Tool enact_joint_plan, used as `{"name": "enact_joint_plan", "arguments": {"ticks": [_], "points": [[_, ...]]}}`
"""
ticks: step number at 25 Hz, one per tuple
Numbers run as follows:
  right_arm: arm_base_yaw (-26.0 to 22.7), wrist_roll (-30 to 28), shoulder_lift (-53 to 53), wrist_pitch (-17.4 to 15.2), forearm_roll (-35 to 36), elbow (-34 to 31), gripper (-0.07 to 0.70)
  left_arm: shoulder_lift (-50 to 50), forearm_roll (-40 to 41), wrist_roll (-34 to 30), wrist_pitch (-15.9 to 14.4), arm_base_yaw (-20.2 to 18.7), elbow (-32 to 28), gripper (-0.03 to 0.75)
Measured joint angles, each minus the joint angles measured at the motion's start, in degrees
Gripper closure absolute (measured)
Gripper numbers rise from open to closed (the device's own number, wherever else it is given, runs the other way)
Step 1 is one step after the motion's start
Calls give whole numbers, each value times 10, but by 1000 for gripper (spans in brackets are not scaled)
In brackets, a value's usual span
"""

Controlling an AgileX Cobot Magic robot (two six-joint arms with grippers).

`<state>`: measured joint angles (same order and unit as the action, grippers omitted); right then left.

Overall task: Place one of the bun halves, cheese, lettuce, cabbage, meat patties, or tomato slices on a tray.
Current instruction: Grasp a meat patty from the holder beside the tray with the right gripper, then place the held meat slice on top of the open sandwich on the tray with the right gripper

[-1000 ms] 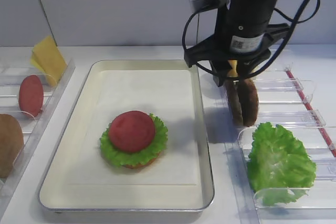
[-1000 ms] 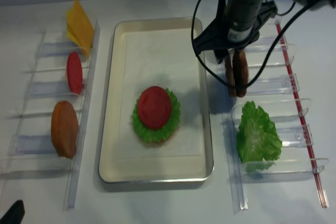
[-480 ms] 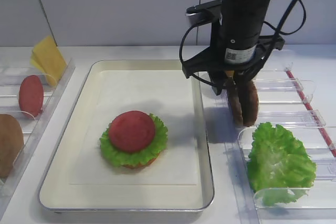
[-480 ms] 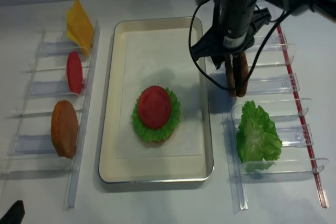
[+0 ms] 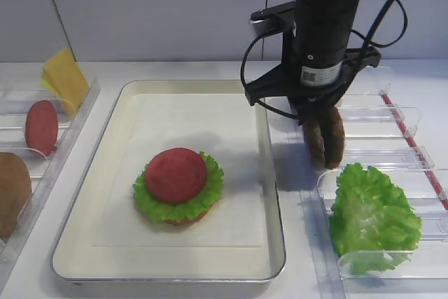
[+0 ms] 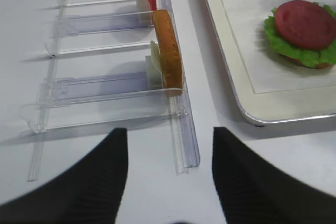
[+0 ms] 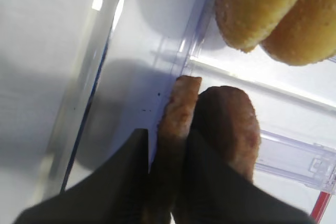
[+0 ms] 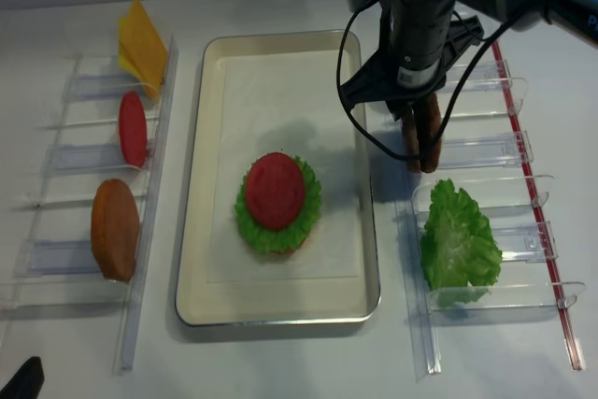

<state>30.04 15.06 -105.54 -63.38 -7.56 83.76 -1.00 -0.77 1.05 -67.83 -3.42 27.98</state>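
Two meat patties (image 5: 325, 138) stand on edge in the clear rack right of the tray (image 5: 273, 173). My right gripper (image 7: 169, 135) has come straight down over them, and its dark fingers (image 7: 137, 145) press both faces of the left patty (image 7: 178, 103). The other patty (image 7: 231, 124) leans just outside the right finger. On the tray's paper lies a stack: a tomato slice (image 5: 175, 174) on lettuce (image 5: 210, 190) on a bun half (image 5: 185, 220). My left gripper (image 6: 169, 132) hovers open over bare table by the left rack, holding nothing.
A lettuce leaf (image 5: 371, 215) sits in the right rack in front of the patties, and bun halves (image 7: 262, 3) stand behind them. The left rack (image 6: 181, 129) holds a bun half (image 5: 10, 190), a tomato slice (image 5: 40, 125) and cheese (image 5: 64, 78).
The right gripper has dropped lower over the patties, and its fingers have narrowed onto the left patty. The left arm and the stack on the tray have not moved.
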Motion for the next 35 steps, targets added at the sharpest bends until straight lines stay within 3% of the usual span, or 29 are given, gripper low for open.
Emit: {"name": "enact_joint_plan", "arguments": {"ticks": [7,13,19,24,35], "points": [[0,3,0,0,-3,0,483,0,0,0,0,0,0,356],[0,3,0,-7,-5,1,493,0,0,0,0,0,0,356],[0,3,-4,-62,2,51,493,0,0,0,0,0,0,356],[0,-15,-4,-69,38,106,493,0,0,0,0,0,0,356],[0,-83,35,-75,164,113,496,0,0,0,0,0,0,356]]}}
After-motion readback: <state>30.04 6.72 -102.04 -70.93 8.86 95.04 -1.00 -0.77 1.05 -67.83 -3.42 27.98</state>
